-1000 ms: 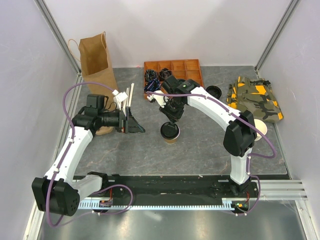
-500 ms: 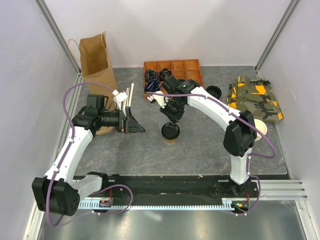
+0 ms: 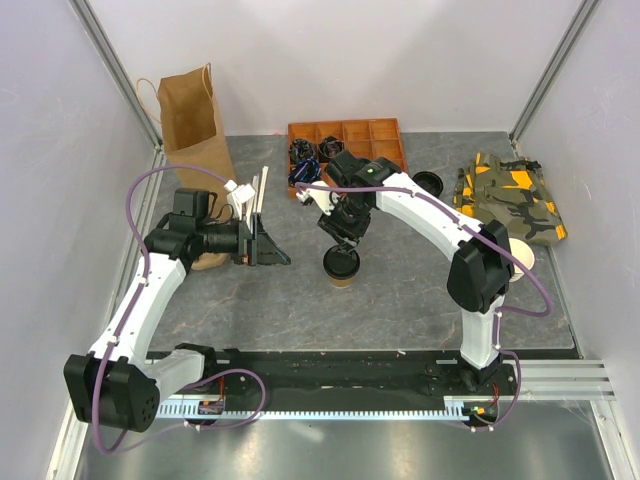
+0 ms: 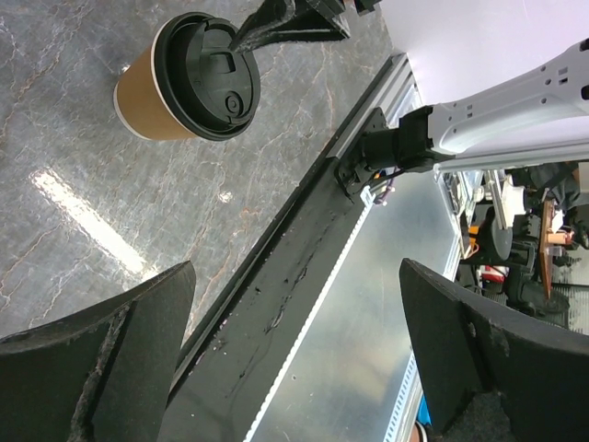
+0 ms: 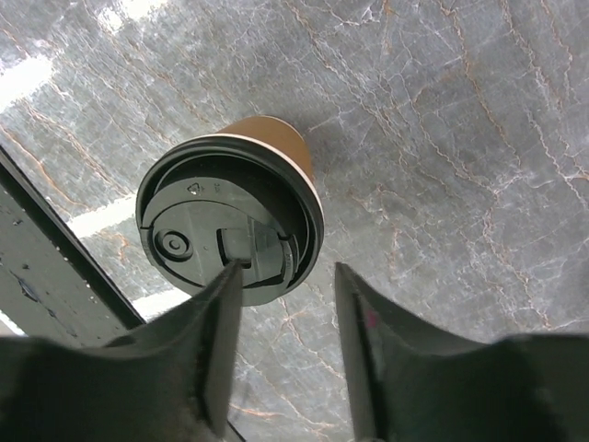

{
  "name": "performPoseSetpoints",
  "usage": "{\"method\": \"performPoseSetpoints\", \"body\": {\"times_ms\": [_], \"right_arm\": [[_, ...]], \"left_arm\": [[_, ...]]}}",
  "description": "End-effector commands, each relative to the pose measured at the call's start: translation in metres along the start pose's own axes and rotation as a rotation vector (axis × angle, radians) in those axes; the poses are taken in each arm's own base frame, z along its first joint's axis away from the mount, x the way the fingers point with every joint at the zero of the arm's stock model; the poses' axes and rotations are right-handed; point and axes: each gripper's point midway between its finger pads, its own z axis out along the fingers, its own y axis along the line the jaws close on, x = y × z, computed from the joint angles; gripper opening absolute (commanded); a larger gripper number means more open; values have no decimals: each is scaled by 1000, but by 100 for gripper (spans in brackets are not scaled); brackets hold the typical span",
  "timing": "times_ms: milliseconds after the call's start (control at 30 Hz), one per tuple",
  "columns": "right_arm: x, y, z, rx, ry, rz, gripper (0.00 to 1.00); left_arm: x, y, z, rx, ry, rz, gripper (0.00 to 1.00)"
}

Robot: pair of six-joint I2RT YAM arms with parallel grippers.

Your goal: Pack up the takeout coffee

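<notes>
The takeout coffee [image 3: 340, 266], a tan paper cup with a black lid, stands upright on the grey table. It shows in the right wrist view [image 5: 230, 226] and the left wrist view [image 4: 189, 78]. My right gripper [image 3: 340, 235] hovers just behind and above it. It is open and empty [image 5: 287, 276], with one fingertip [image 5: 228, 276] over the lid's near edge and the other beside the cup. My left gripper [image 3: 272, 246] is open and empty [image 4: 294, 359], well to the left of the cup and pointing toward it.
A brown paper bag [image 3: 190, 115] stands at the back left. White sticks [image 3: 255, 190] lie near it. An orange compartment tray [image 3: 350, 140] is at the back, a loose black lid [image 3: 428, 183] and a camouflage bag [image 3: 510, 200] to the right. A cup stack [image 3: 522, 258] is behind the right arm.
My right gripper has shifted slightly back and to the left above the cup. The cup and the left arm have not moved.
</notes>
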Motion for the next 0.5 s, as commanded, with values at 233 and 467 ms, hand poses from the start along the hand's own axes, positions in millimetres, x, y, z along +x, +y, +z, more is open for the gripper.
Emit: {"method": "performPoseSetpoints", "body": {"times_ms": [233, 467], "right_arm": [[-37, 10, -67, -77, -213, 34, 66], [-26, 27, -81, -358, -371, 219, 49]], "left_arm": [[-9, -23, -4, 101, -54, 80, 97], [-18, -26, 8, 145, -96, 122, 83]]}}
